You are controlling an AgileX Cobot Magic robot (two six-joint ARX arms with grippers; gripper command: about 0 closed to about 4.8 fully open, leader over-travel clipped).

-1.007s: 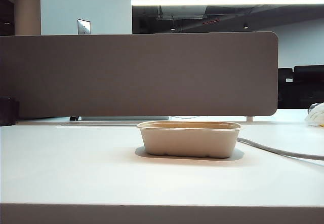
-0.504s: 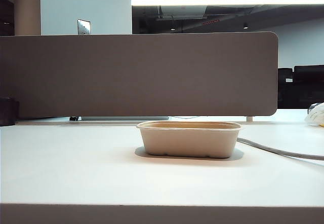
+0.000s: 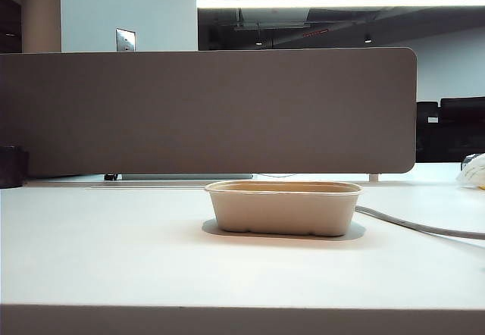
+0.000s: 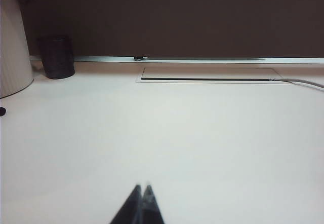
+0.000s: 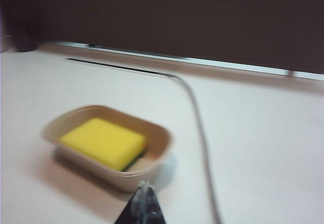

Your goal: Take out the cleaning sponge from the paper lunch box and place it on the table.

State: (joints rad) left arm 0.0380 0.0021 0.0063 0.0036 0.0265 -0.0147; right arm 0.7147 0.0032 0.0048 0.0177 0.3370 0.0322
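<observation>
While the bright yellow foam cleaning sponge point(image 5: 103, 141) lies in the shallow beige pulp lunch box point(image 3: 283, 208), neither gripper touches it. Left gripper point(image 4: 142, 189) — jaws together — over the bare white table point(image 4: 202, 133); right gripper point(image 5: 144, 188), jaws together, still well short of the box.

Bare surface point(image 3: 114, 252) lies open left of the paper lunch box point(image 3: 284, 208); a grey cable point(image 3: 424, 227) crosses its right side, and the partition panel point(image 3: 204, 111) walls the back.

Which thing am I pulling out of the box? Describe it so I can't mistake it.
Start at the white table and find the beige paper lunch box beside the grey cable. Inside lies the cleaning sponge: a bright yellow block with a dark green layer underneath, the only brightly coloured thing there.
</observation>
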